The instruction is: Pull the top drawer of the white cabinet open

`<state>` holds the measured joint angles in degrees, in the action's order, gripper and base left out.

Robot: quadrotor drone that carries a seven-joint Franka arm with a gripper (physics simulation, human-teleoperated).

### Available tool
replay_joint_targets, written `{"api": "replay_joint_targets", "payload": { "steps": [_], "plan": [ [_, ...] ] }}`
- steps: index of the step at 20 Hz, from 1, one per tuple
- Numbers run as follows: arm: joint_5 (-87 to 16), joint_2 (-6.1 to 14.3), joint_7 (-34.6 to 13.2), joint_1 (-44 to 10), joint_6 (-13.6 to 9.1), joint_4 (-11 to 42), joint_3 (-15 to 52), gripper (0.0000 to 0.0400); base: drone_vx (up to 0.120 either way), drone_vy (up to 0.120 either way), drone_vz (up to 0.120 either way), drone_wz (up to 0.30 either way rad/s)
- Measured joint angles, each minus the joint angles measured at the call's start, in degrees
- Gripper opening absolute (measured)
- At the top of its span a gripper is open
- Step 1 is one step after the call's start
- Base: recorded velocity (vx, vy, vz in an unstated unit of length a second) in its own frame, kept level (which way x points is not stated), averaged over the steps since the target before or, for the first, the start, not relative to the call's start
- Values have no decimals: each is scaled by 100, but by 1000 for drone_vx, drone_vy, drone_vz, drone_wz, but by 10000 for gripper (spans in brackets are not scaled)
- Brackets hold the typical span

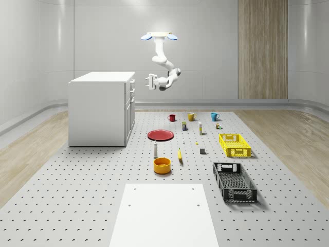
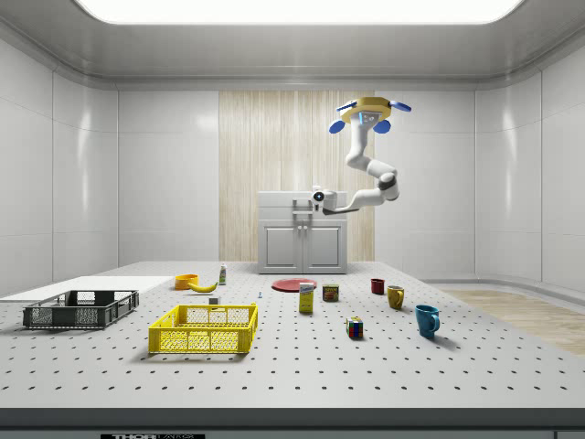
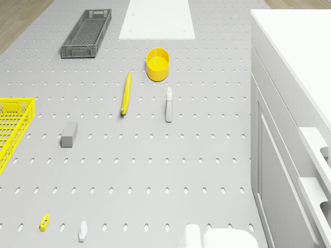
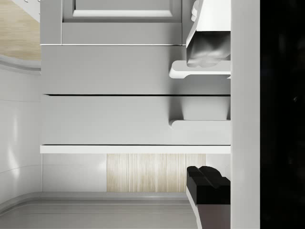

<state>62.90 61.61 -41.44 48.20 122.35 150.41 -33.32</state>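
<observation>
The white cabinet [image 1: 100, 109] stands at the whole-scene view's far left, its top drawer [image 4: 136, 119] shut. The drone [image 1: 159, 36] hovers beside it, the gripper [image 1: 150, 81] level with the handle [image 4: 200, 123] but apart, fingers [image 4: 208, 182] spread open. Approach step; next it must close in on the handle.

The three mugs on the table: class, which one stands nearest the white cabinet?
The red mug; the yellow mug and blue mug stand further along the row from the white cabinet.
</observation>
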Motion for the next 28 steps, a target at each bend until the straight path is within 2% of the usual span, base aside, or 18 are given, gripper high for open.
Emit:
{"api": "replay_joint_targets", "payload": {
  "steps": [12,28],
  "plan": [
    [711,-418,345,183,345,-41,456,305,0,0,0,0],
    [1158,-687,728,-16,249,65,672,305,0,0,0,0]
  ]
}}
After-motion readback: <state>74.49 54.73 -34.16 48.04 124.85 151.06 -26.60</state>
